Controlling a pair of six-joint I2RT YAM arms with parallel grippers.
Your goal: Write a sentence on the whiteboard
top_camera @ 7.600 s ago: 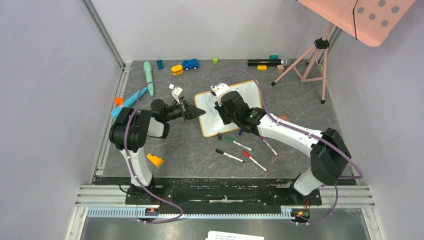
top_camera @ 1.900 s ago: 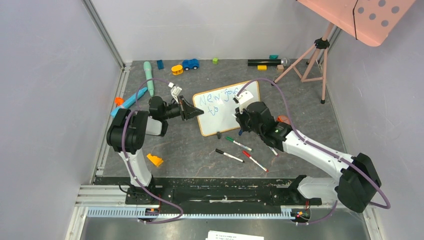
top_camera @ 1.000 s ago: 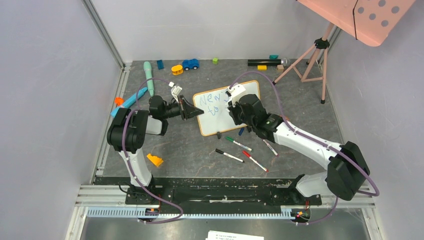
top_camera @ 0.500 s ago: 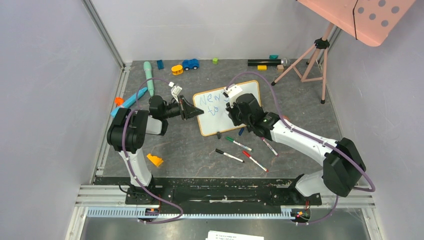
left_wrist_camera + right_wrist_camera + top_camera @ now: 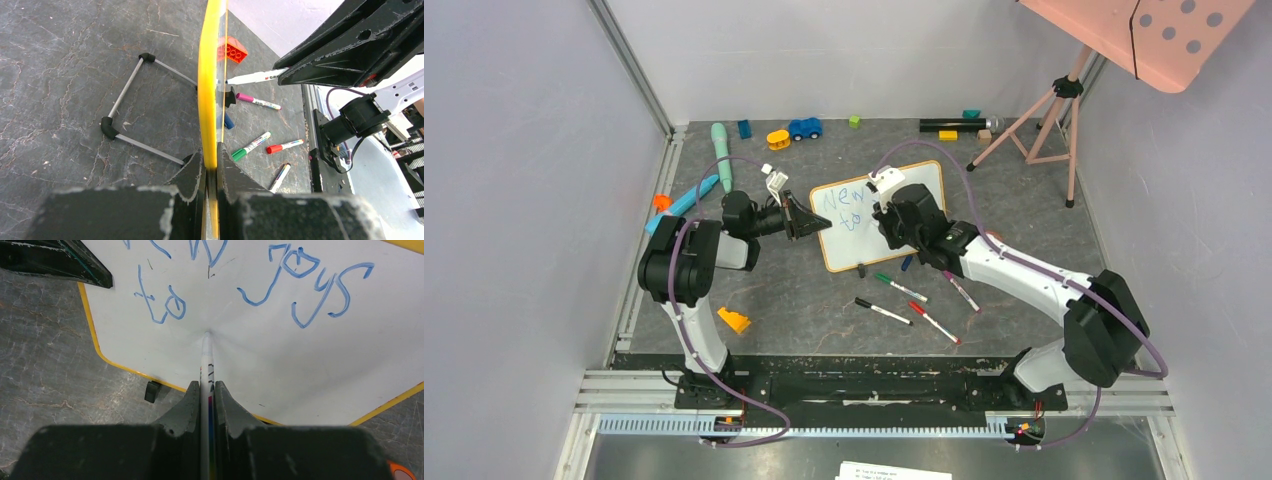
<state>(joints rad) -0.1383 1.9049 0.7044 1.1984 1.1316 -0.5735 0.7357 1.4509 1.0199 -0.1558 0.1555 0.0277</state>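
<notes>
- Right wrist view: the marker [image 5: 206, 360] is clamped between the narrow jaws of the right claw [image 5: 206, 387]. Its tip is pressed on the whiteboard [image 5: 280, 370], just right of the blue "to".
- The sentence [image 5: 256, 304] is judged unfinished. Two words are read on the upper line and only "to" on the lower.
- The board is seen in the top view at the middle of the tabletop [image 5: 804, 300], between the two arms.
- The left claw [image 5: 211, 160] is closed on the board's yellow-orange frame, at the short edge nearest that arm.
- The board is judged light, thin and fairly stiff, so it would be pushed away by the pen unless pinned.
- Its glossy face is judged slippery, and the fresh ink is easily smeared. The frame is therefore the right place for a hold, never the written face.
- Light pen pressure is advised, since a thin panel may flex near its middle.
- Four spare markers [image 5: 900, 288] are left lying on the tabletop near the board's near edge.
</notes>
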